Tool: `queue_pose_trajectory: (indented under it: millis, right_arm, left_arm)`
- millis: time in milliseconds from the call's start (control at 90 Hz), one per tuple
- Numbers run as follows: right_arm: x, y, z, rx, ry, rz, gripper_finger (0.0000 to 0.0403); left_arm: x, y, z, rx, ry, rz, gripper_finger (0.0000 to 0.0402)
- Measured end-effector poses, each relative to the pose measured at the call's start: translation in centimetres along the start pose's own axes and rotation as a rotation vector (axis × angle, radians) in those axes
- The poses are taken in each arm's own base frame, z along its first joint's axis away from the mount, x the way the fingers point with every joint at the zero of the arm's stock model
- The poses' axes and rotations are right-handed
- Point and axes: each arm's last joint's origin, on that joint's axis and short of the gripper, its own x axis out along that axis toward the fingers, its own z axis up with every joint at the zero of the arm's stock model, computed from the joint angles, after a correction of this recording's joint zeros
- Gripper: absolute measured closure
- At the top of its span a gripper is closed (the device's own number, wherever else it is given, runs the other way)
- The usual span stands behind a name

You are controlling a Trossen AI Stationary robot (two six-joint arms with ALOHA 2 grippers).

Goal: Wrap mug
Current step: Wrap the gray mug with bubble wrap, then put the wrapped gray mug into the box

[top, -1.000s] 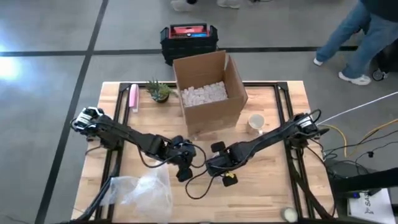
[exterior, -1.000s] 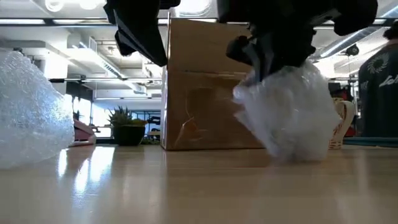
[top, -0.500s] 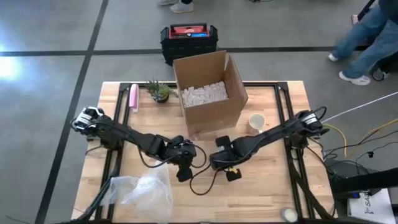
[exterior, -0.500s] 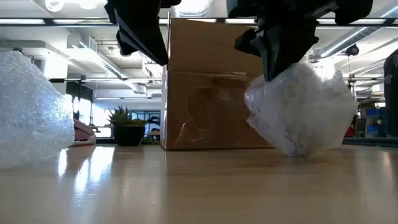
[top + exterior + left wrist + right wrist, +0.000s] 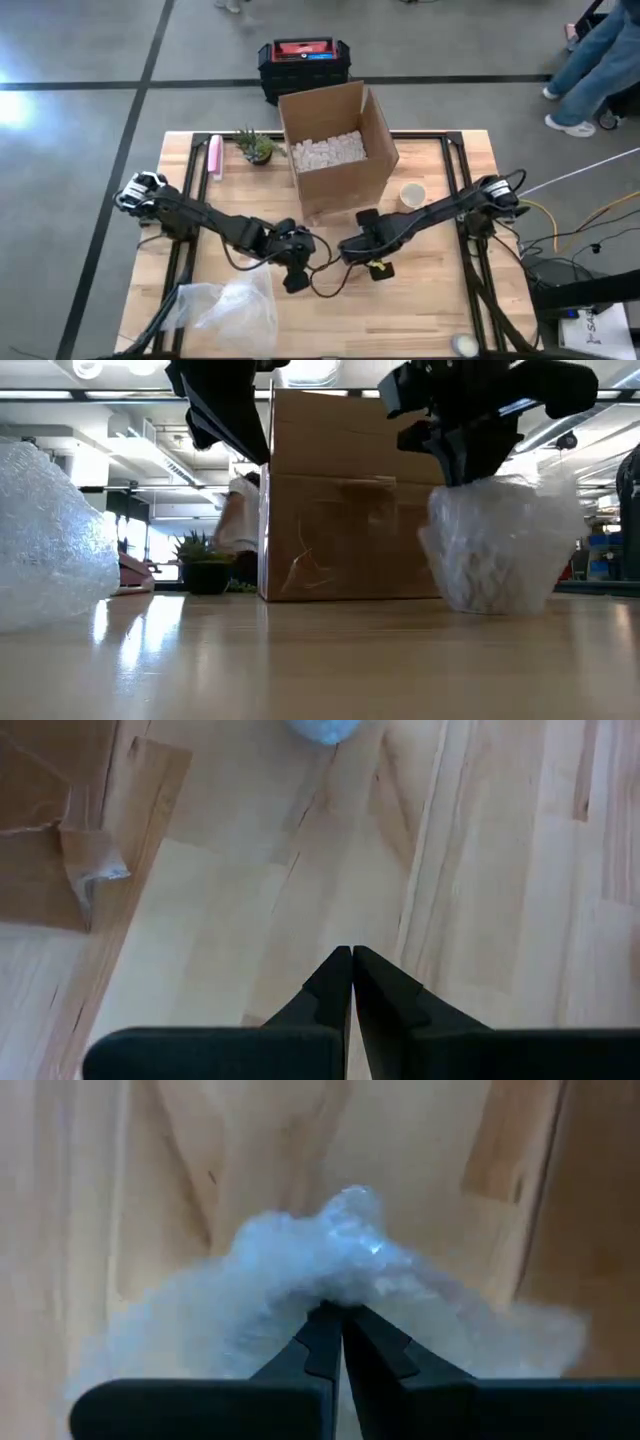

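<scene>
While the right gripper [image 5: 341, 1342] pinches the top of the bubble-wrapped mug [image 5: 497, 545], that bundle rests on the table [image 5: 440, 300] before the cardboard box [image 5: 335, 150]; the left gripper [image 5: 352, 982] hovers nearby, fingers pressed together, empty.

Wrapped mug [image 5: 500, 550] now upright, farther right

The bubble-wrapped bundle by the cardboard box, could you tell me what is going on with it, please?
The right gripper is shut on the top of the bubble-wrapped bundle, pinching its gathered wrap while the bundle sits on the table in front of the cardboard box. The left gripper is shut and empty, hanging over bare wood just beside it. A spare sheet of bubble wrap lies at the table's front left, and an unwrapped mug waits right of the box.
</scene>
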Motion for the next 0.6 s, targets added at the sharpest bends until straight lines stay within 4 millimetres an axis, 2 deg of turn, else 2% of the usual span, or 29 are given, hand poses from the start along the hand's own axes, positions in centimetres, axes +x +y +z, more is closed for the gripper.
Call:
queue_pose_trajectory:
  millis: [333, 600]
  right_arm:
    - [-0.4, -0.5, -0.4, 0.013, 0.012, 0.001, 0.0403]
    - [-5.3, -1.5, -2.9, 0.098, -0.121, 0.012, 0.0403]
  left_arm:
    - [0.0, 0.0, 0.0, 0.001, 0.0, -0.001, 0.0402]
    - [0.0, 0.0, 0.0, 0.001, 0.0, -0.001, 0.0402]
